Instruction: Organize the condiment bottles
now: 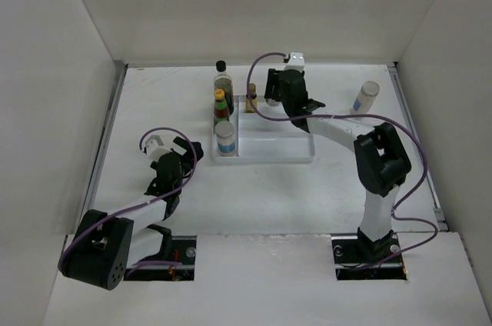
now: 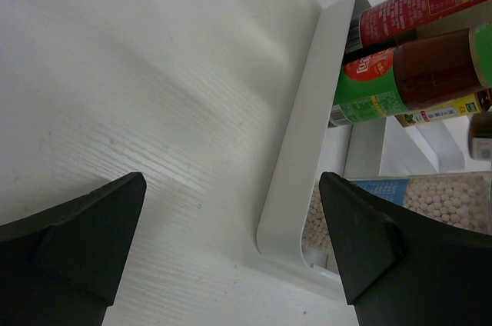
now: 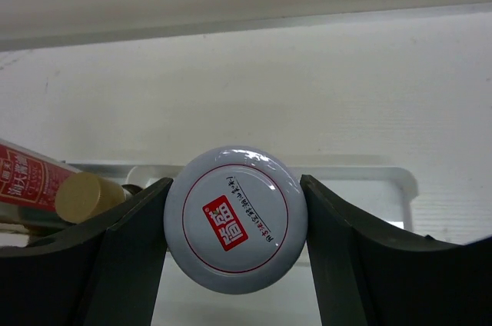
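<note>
Logged white wood-grain table (image 1: 154,111). Noted white ridged tray (image 1: 280,145) flat on it, back of centre. Saw lone white shaker (image 1: 366,98) upright directly on tabletop, right of tray, well apart. Recorded left arm base (image 1: 165,253) and right arm base (image 1: 369,253) bolted at near edge.

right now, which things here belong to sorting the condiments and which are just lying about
Job: black-capped bottle, yellow-capped bottle, amber bottle, near shaker, loose shaker, gripped white-lidded jar, white tray.
Lying about: table.

White shaker lid (image 3: 236,219), 1 red ring and red square mark (black script too); white tray (image 1: 269,149)
</note>
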You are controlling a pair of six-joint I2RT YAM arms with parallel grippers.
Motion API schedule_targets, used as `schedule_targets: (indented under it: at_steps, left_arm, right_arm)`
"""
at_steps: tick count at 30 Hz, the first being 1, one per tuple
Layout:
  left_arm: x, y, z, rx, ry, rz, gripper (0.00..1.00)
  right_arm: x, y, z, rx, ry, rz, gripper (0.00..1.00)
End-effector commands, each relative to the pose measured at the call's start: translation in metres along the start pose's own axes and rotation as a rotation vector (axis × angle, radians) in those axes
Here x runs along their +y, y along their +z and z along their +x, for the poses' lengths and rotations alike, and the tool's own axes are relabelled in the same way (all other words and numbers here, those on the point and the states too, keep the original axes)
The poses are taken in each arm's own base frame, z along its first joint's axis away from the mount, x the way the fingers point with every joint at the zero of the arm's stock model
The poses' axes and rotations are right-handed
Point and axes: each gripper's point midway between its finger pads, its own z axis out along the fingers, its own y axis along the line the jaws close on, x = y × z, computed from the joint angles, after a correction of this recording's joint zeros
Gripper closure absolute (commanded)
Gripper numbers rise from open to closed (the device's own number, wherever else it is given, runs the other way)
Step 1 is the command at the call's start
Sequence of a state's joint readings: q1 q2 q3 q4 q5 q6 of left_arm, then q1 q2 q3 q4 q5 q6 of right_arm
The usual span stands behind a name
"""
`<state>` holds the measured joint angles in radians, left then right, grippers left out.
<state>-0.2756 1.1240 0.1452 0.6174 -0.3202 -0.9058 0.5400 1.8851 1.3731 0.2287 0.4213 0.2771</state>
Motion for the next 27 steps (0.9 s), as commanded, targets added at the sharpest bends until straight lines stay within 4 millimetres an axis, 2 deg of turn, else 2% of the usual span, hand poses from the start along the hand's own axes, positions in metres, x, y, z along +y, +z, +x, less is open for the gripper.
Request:
schedule_targets:
  at_steps: [1,9,14,16,18,20,22,25,27]
  left_arm:
    - [-0.020,0.003,-0.015,-0.044,-0.021,0.059,0.00]
    - [-0.020,0.003,-0.013,-0.036,-0.019,0.060,0.00]
    - [-0.020,0.004,-0.015,-0.042,-0.022,0.058,0.00]
    - [-0.021,0.003,-0.016,-0.045,-0.023,0.061,0.00]
    - [-0.020,0.003,-0.015,-0.044,-0.023,0.060,0.00]
    - [-0.019,0.003,-0.015,-0.042,-0.022,0.058,0.00]
    - [-0.021,0.003,-0.016,-0.045,-0.023,0.064,0.00]
    - [-0.020,0.003,-0.016,-0.046,-0.022,0.060,0.00]
    - [-0.021,0.002,-0.017,-0.049,-0.024,0.064,0.00]
  right_arm:
    - [0.021,0.007,-0.039,-0.090,0.041,-0.042,0.49]
    - [0.016,0.022,-0.003,-0.025,0.012,-0.020,0.47]
    - [0.011,0.025,0.016,0.018,-0.008,-0.006,0.36]
    - [0.008,0.027,0.021,0.022,-0.008,0.002,0.37]
    - [0.005,0.030,0.023,0.020,-0.002,0.011,0.43]
    - [0.001,0.036,0.011,-0.002,0.020,0.021,0.51]
    - [-0.003,0.039,-0.010,-0.040,0.059,0.027,0.56]
    - [-0.003,0.039,-0.034,-0.087,0.109,0.030,0.57]
    - [-0.001,0.041,-0.037,-0.089,0.111,0.026,0.57]
